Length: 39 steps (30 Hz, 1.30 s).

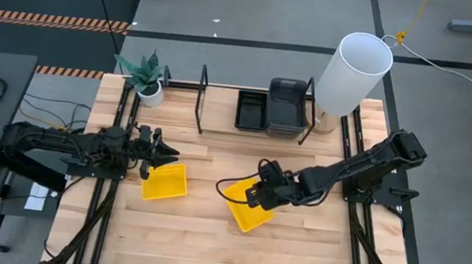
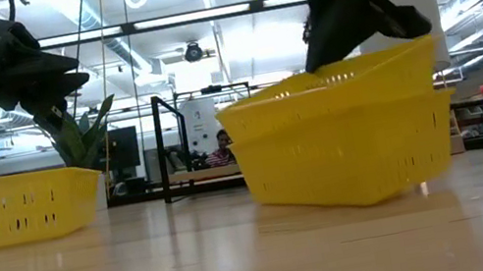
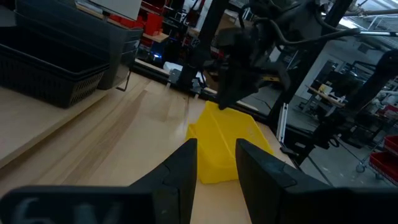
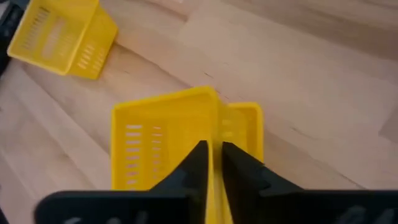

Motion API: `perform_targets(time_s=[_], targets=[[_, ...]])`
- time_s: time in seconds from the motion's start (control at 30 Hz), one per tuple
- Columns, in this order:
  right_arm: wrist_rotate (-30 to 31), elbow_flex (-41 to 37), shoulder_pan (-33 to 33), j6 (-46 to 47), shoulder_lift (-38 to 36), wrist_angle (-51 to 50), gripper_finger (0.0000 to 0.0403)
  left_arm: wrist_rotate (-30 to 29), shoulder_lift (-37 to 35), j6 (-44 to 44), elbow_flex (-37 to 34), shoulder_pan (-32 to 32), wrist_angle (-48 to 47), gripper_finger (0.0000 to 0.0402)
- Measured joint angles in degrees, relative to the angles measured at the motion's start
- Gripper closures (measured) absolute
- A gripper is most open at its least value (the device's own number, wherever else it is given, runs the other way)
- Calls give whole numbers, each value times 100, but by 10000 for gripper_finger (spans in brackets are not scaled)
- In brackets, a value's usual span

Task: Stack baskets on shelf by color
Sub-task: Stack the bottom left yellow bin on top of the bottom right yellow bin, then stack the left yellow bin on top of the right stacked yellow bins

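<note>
Progress, judged from the layout: the shelf [image 1: 221, 104] at the far edge of the worktop [image 1: 199, 234] holds a black basket [image 1: 250, 110] and, touching it on the lamp side, a grey stack [image 1: 286, 106]; how many baskets that stack contains cannot be told. No yellow basket is on the shelf yet.

In front of the shelf, the right gripper [image 1: 257, 196] is closed on the rim of a yellow basket [image 4: 165, 140] that sits tilted in a second yellow basket [image 4: 245, 134]; the pair rests on the worktop. A third basket [image 1: 165, 181] lies in front of the shelf's plant end, with the left gripper [image 1: 162, 151] above its far rim, fingers slightly apart and holding nothing.

Left to do: nest all three yellow baskets and carry them to the shelf.

Setting: a pale plank worktop bearing a potted plant [image 1: 147, 77] and a white lamp [image 1: 354, 72], in a brightly lit workshop where a person [image 2: 221, 149] sits far behind.
</note>
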Motion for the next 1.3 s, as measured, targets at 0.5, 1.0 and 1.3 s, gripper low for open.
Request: perform_targets(time_s=[0.5,1.0,1.3], targets=[[-1467,986,-673,-2366,-277,-1150,207,-1,-2,0,-1,-1,2,285],[-678,2626,-468,-6117,2052,-1498,210,1,-2,2,-1,1,6,285],[-596,4104,-466,-7036,2830,-2973,211,1,0,0,0,-1,4,285]])
